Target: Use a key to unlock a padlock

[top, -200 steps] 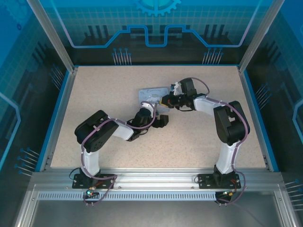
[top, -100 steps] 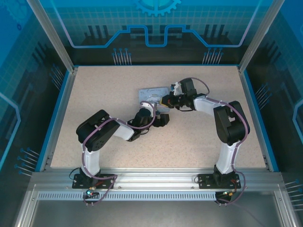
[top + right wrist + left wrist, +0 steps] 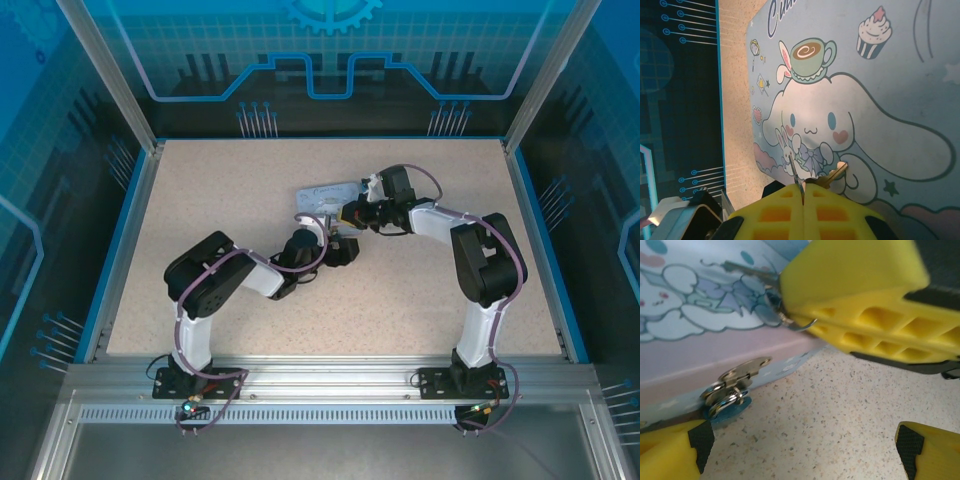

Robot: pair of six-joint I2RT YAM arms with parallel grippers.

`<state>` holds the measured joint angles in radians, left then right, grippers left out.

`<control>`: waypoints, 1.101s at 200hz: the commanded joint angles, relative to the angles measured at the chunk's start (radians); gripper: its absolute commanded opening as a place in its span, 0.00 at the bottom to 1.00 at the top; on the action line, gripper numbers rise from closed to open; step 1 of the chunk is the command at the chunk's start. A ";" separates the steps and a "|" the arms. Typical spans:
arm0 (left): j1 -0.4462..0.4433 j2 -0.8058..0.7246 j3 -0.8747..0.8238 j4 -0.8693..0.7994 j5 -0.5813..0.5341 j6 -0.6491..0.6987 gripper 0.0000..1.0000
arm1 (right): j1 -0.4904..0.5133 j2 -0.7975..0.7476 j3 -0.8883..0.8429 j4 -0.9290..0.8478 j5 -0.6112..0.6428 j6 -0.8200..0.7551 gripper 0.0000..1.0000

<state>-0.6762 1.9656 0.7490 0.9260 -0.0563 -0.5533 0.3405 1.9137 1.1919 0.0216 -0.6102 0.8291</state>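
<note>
Only cursive (starting "C") is read on the tin; a key is clamped by the right pincer, the left pincer spread apart.

Changes over the last second. Left arm: the dark elbow block has shifted slightly to the right. The wrist has turned only slightly, the dark round face and the white cover both showing as before. Left gripper: carried a little farther from the bases, closer to the near side of the tin, its fingers marginally less spread.
</note>
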 commanded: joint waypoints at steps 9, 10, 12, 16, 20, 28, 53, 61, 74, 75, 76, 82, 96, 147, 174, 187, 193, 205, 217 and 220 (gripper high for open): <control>0.008 -0.002 -0.034 0.039 -0.010 -0.019 0.96 | -0.010 -0.011 0.010 -0.023 -0.010 -0.010 0.00; 0.008 -0.004 -0.034 0.038 -0.010 -0.019 0.96 | -0.012 -0.012 0.011 -0.024 -0.011 -0.010 0.00; 0.007 -0.006 -0.036 0.038 -0.011 -0.018 0.96 | -0.013 -0.015 0.013 -0.024 -0.010 -0.010 0.00; 0.007 -0.009 -0.038 0.038 -0.010 -0.017 0.96 | -0.016 -0.021 0.018 -0.027 -0.011 -0.010 0.00; 0.008 -0.012 -0.042 0.037 -0.010 -0.017 0.96 | -0.020 -0.025 0.023 -0.031 -0.010 -0.011 0.00; 0.008 -0.019 -0.047 0.038 -0.010 -0.017 0.96 | -0.028 -0.034 0.035 -0.038 -0.011 -0.012 0.00; 0.008 -0.041 -0.057 0.025 -0.008 -0.012 0.96 | -0.055 -0.044 0.081 -0.071 -0.012 -0.021 0.00; 0.009 -0.049 -0.059 0.016 -0.008 -0.007 0.97 | -0.063 -0.041 0.091 -0.077 -0.012 -0.022 0.00; 0.011 -0.060 -0.062 0.003 -0.008 0.001 0.97 | -0.076 -0.036 0.098 -0.077 -0.016 -0.021 0.00; 0.011 -0.061 -0.062 0.003 -0.008 0.001 0.97 | -0.077 -0.036 0.098 -0.077 -0.017 -0.021 0.00; 0.011 -0.061 -0.062 0.002 -0.007 0.002 0.97 | -0.078 -0.035 0.098 -0.077 -0.017 -0.020 0.00; 0.013 -0.067 -0.063 -0.004 -0.004 0.005 0.97 | -0.083 -0.032 0.100 -0.077 -0.016 -0.020 0.00; 0.015 -0.075 -0.059 -0.028 -0.003 0.013 0.98 | -0.093 -0.023 0.100 -0.078 -0.013 -0.023 0.00; 0.021 -0.086 -0.007 -0.143 0.008 0.060 0.98 | -0.110 0.034 0.106 -0.080 -0.011 -0.030 0.00; 0.022 -0.081 0.029 -0.203 0.010 0.103 0.99 | -0.109 0.046 0.098 -0.080 -0.011 -0.035 0.00; 0.022 -0.074 0.048 -0.230 0.011 0.128 0.98 | -0.110 0.048 0.095 -0.078 -0.011 -0.036 0.00; 0.022 -0.071 0.060 -0.244 0.009 0.139 0.98 | -0.110 0.048 0.095 -0.077 -0.011 -0.037 0.00; 0.021 -0.065 0.077 -0.267 0.008 0.158 0.99 | -0.110 0.049 0.092 -0.077 -0.013 -0.038 0.00; 0.021 -0.060 0.092 -0.287 -0.001 0.178 0.98 | -0.110 0.051 0.090 -0.077 -0.013 -0.039 0.00; 0.021 -0.058 0.097 -0.291 -0.001 0.183 0.98 | -0.110 0.051 0.089 -0.078 -0.013 -0.040 0.00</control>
<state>-0.6621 1.9079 0.7975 0.6991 -0.0559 -0.4477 0.2401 1.9362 1.2751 -0.0334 -0.6273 0.8097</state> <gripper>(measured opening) 0.985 0.064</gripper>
